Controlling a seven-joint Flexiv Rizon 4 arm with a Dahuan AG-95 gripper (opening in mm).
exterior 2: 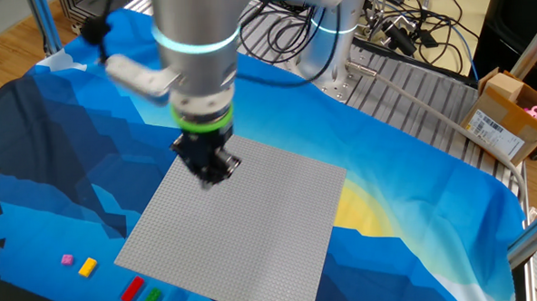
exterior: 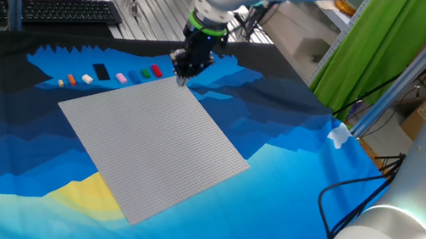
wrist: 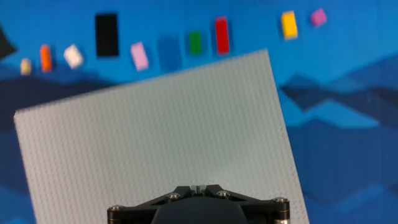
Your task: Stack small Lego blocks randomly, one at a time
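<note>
Nine or so tiny bricks (wrist: 222, 35) lie in a loose row on the cloth (wrist: 348, 124) just beyond the grey plate (wrist: 155, 130) under the pincer (exterior: 184, 72), whose opening I cannot tell; light, hard and slick, each probably wants pinching across flat sides, with open cloth around.

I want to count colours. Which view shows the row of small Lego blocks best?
The hand view: the row of small plastic Lego blocks lies unobstructed. One fixed view shows them tiny; the other crops some.
</note>
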